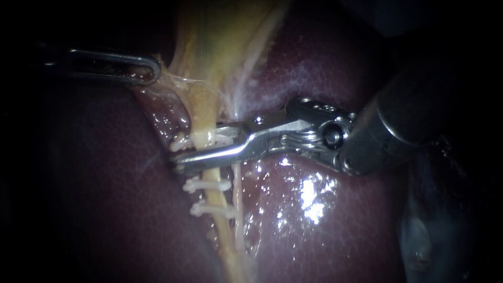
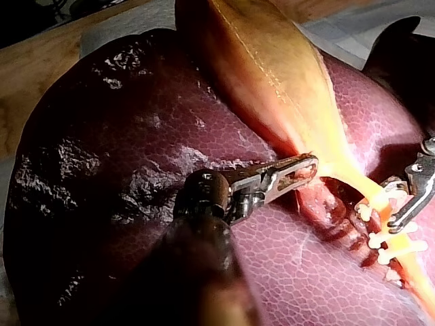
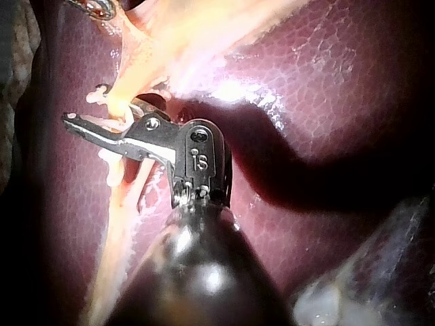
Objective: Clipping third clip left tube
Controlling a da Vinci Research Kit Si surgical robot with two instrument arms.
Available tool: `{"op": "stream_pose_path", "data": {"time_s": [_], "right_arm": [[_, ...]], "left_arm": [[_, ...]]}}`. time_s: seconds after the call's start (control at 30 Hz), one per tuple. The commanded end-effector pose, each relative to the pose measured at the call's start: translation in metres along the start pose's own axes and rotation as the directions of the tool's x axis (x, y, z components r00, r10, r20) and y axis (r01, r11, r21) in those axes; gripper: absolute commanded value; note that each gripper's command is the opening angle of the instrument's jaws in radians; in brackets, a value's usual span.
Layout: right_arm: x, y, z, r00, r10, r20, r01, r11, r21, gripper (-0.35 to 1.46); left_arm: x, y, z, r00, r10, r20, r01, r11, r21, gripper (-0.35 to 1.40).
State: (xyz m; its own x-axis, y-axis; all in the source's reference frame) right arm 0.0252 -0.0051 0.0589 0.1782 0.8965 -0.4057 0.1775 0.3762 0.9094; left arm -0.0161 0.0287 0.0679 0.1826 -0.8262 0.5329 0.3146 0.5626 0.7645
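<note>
Right instrument [image 1: 179,155]: enters from the right of the left tube [image 1: 208,112] and reaches across it. One jaw lies on each side of the tube, and the jaws are still partly open, with a white clip [image 1: 201,140] between them that sits around it, not yet clamped shut. The longer jaw runs past the tube to its far side.

Left tube: pale yellow, running down from the narrow end of the gallbladder [image 1: 220,42] across the liver [image 1: 325,220]. Two further clips are on the tube below the jaws, an upper one [image 1: 207,185] and a lower one [image 1: 212,209], close together and each lying crosswise. A thinner pale strand [image 1: 237,194] runs just beside the tube on the side of the right instrument.

Left instrument [image 1: 153,72]: lies well to the left of the tube near its upper end. Its jaws are closed on a fold of pinkish tissue [image 1: 167,84] joined to the gallbladder's neck. The left wrist view confirms this grip [image 2: 307,166].
</note>
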Motion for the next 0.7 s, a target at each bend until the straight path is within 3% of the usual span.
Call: {"op": "stream_pose_path", "data": {"time_s": [0.03,0.23,0.37,0.7], "right_arm": [[0.0000,0.0001,-0.0001,1.000,0.000,-0.001,0.000,1.000,-0.002,0.11],[0.0000,0.0005,-0.0004,1.000,0.000,-0.007,0.000,1.000,-0.012,-0.11],[-0.0001,0.0005,-0.0005,1.000,0.000,-0.007,0.000,1.000,-0.012,-0.35],[-0.0007,0.0006,-0.0005,1.000,-0.009,-0.002,0.009,0.999,-0.032,-0.35]], "left_arm": [[0.0000,0.0000,0.0000,1.0000,0.000,0.000,0.000,1.000,0.000,-0.35],[0.0000,0.0000,0.0000,1.0000,0.000,0.000,0.000,1.000,0.000,-0.35],[0.0000,0.0000,0.0000,1.0000,0.000,0.000,0.000,1.000,0.000,-0.35],[0.0000,0.0001,0.0000,1.0000,0.000,0.000,0.000,1.000,0.000,-0.35]]}}
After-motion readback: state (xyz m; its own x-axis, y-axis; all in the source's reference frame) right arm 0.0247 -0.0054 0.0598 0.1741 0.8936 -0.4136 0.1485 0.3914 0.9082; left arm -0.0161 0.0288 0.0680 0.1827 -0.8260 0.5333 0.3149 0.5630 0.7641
